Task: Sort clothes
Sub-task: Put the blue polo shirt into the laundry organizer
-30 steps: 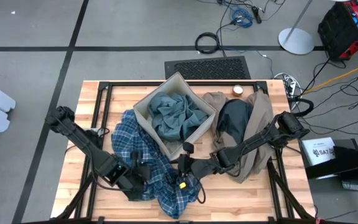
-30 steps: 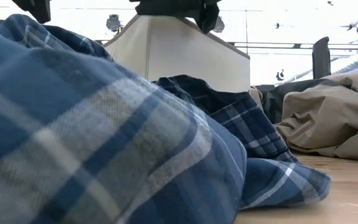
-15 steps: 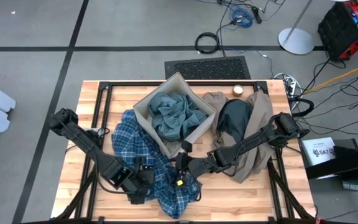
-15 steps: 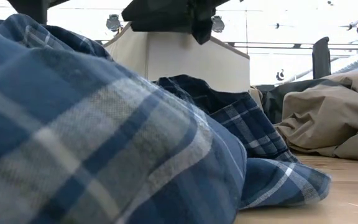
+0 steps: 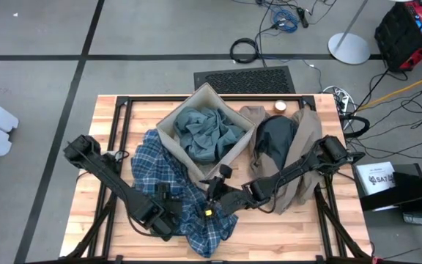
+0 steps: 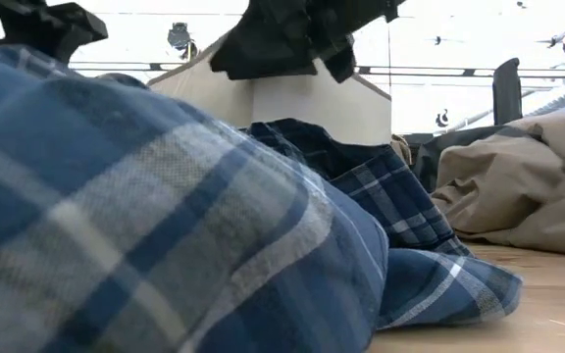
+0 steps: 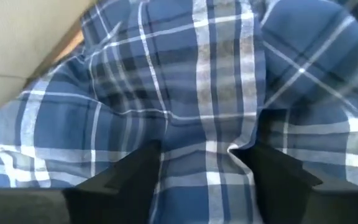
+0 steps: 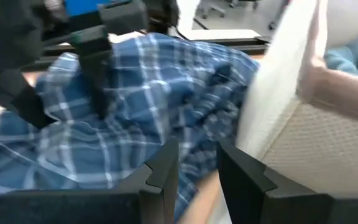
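Note:
The blue-white plaid shirt (image 5: pixel 168 176) lies crumpled on the table in front of the tan cardboard box (image 5: pixel 168 126), and it fills the low view (image 6: pixel 165 226). A teal-green piece (image 5: pixel 207 132) lies in the box. A taupe-brown piece (image 5: pixel 308 132) and a dark piece (image 5: pixel 273 139) lie to the box's right. My left gripper (image 5: pixel 173 213) is open low over the shirt's near part (image 7: pixel 204 124). My right gripper (image 5: pixel 209 199) is open with a narrow gap, above the shirt (image 8: pixel 123 106) beside the box wall (image 8: pixel 272 93). My left gripper points its open fingers (image 7: pixel 129 180) down at a fold of the plaid shirt (image 7: pixel 201 168) that shows between them. I cannot tell whether the fingertips touch the cloth.
The box stands at the table's far middle, one corner toward the near edge. A small round tin (image 5: pixel 280 106) sits at the far right. A black frame (image 5: pixel 123 110) runs around the table top. Bare wood (image 5: pixel 284 235) shows near the front right.
My left gripper has gone down, over the plaid shirt. My right gripper has gone toward the table's far side and a little down. The shirt has kept its place.

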{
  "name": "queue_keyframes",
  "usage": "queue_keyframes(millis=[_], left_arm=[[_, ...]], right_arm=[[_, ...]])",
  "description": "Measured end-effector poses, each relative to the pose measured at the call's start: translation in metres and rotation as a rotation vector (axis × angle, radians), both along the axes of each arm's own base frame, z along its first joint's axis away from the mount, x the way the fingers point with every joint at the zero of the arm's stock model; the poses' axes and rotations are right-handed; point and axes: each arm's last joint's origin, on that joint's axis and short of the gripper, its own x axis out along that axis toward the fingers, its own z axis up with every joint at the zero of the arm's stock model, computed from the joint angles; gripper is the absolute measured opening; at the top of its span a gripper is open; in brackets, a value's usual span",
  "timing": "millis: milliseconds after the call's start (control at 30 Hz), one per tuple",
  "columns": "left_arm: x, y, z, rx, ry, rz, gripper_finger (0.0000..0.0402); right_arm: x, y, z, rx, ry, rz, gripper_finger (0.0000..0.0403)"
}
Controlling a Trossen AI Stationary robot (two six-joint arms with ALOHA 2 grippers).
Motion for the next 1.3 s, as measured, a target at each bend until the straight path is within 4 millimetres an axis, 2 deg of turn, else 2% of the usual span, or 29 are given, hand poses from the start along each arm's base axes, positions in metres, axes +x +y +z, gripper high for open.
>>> queue_keyframes(millis=[133,333,367,567,833,1000,1100,1300], left_arm=[[0.001,-0.001,-0.002,0.002,0.002,0.000,0.0179],[0.002,-0.004,0.014,-0.029,-0.034,-0.020,0.0026],[0.003,-0.006,0.018,-0.035,-0.041,-0.036,0.0015],[0.003,-0.015,0.049,-0.015,-0.094,-0.061,0.0006],[-0.009,-0.023,0.117,0.084,-0.245,-0.082,0.0003],[-0.018,-0.019,0.161,0.165,-0.380,-0.075,0.0003],[-0.022,-0.012,0.188,0.214,-0.476,-0.073,0.0002],[-0.029,0.007,0.248,0.300,-0.762,0.019,0.0002]], right_arm=[[-0.006,-0.002,-0.008,-0.005,0.065,-0.068,0.0098],[-0.017,-0.010,-0.020,-0.051,0.157,-0.199,0.0098],[-0.019,-0.011,-0.021,-0.062,0.171,-0.216,0.0098],[-0.031,-0.017,-0.029,-0.108,0.265,-0.295,0.0098],[-0.061,-0.031,-0.040,-0.138,0.445,-0.441,0.0098],[-0.077,-0.037,-0.039,-0.163,0.520,-0.521,0.0098],[-0.082,-0.031,-0.020,-0.158,0.519,-0.498,0.0098],[-0.099,-0.002,0.063,-0.140,0.426,-0.314,0.0098]])
